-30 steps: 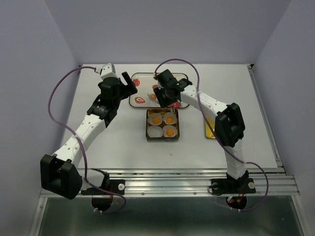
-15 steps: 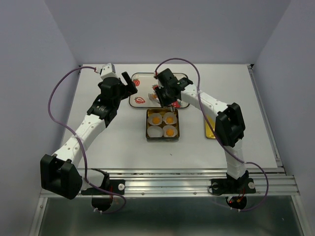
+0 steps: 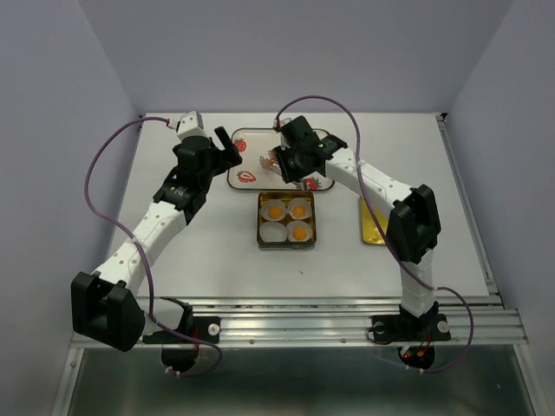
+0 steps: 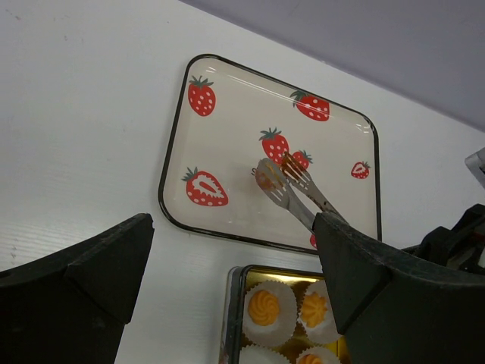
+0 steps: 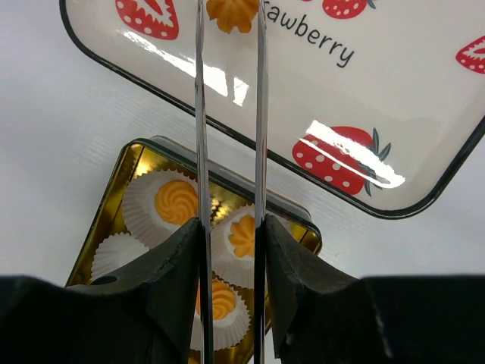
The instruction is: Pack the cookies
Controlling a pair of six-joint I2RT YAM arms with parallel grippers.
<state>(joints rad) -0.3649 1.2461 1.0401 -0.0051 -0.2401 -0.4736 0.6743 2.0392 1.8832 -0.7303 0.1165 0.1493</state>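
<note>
The right gripper (image 5: 231,235) clenches tongs (image 5: 198,114) pinching a cookie (image 5: 232,13) over the far strawberry tray (image 5: 424,114) (left gripper (image 4: 227,258) hangs released, at the tray's left).

Two white segmented arms (image 3: 156,227) with black joints and looping purple cables (image 3: 87,179) (left gripper (image 4: 233,227) black, wedge-fingered).

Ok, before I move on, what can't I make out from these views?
Right wrist: the top edge cuts that cookie; whether it touches the tray is unclear.
Left wrist: the bottom edge cuts off the tin.
Top external: the right arm covers part of the gold lid.
</note>
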